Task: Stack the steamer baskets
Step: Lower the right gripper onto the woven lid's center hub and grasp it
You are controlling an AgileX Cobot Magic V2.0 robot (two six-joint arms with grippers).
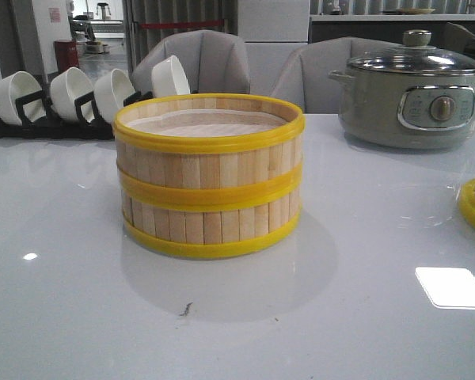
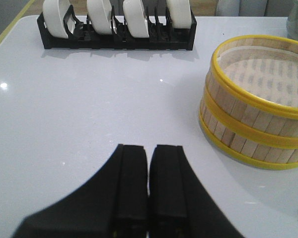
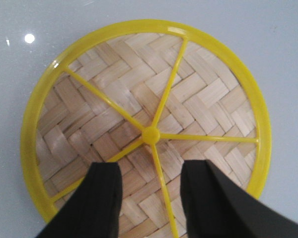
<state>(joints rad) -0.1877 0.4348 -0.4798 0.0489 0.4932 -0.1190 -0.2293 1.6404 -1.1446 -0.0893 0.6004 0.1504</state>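
Two baskets (image 1: 209, 176) already stacked mid-tabletop (image 1: 79, 301), rims flush, top one uncovered with whitish liner showing, so only the lid (image 3: 146, 134) looks left to place. Right claw (image 3: 151, 191) hangs directly over the lid, fingers spread and nothing between them, the centre hub just ahead of the gap; looks lined up to drop onto the hub, my read. Lid lies flat on the tabletop, apart from the stack, only its edge showing at the front view's right side. Left claw (image 2: 148, 191) clenched with pads touching, holding nothing, parked well above the tabletop with the stack ahead and off to its right, bowl rack (image 2: 116, 29) further ahead; likely just keeping clear. Materials: baskets are vertical pale bamboo slats with glossy yellow hoop rims, round and low; lid is herringbone-woven bamboo strip, yellow ring plus thin radial spokes. Tabletop glossy white, reflective.
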